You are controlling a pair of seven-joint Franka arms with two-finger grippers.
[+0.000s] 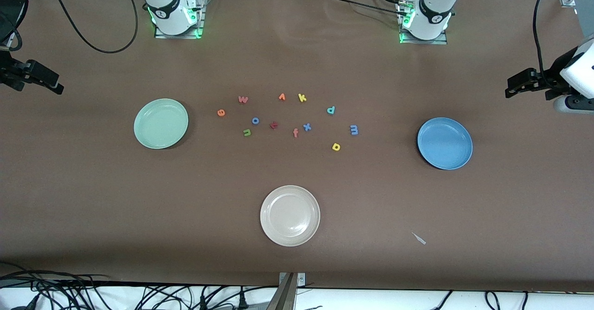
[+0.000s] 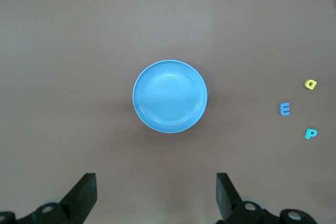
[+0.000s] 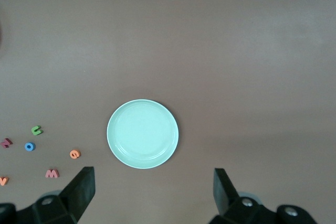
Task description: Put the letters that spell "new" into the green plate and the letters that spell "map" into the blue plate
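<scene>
The green plate (image 1: 160,123) (image 3: 143,134) lies toward the right arm's end, the blue plate (image 1: 444,143) (image 2: 169,96) toward the left arm's end; both hold nothing. Between them lie the foam letters: green n (image 1: 247,132) (image 3: 36,130), orange e (image 1: 221,112) (image 3: 74,154), salmon w (image 1: 242,99) (image 3: 52,173), blue m (image 1: 354,129) (image 2: 284,109), yellow a (image 1: 336,147) (image 2: 311,84), teal p (image 1: 330,110) (image 2: 311,134). My right gripper (image 1: 54,85) (image 3: 153,190) hangs open high over its table end. My left gripper (image 1: 513,89) (image 2: 156,192) hangs open over the other end.
A cream-white plate (image 1: 289,215) sits nearer the front camera, mid-table. Other letters lie among the task's: blue o (image 1: 255,120), dark red t (image 1: 274,125), orange f (image 1: 295,133), blue x (image 1: 306,126), yellow k (image 1: 302,98). A small white scrap (image 1: 419,238) lies near the front edge.
</scene>
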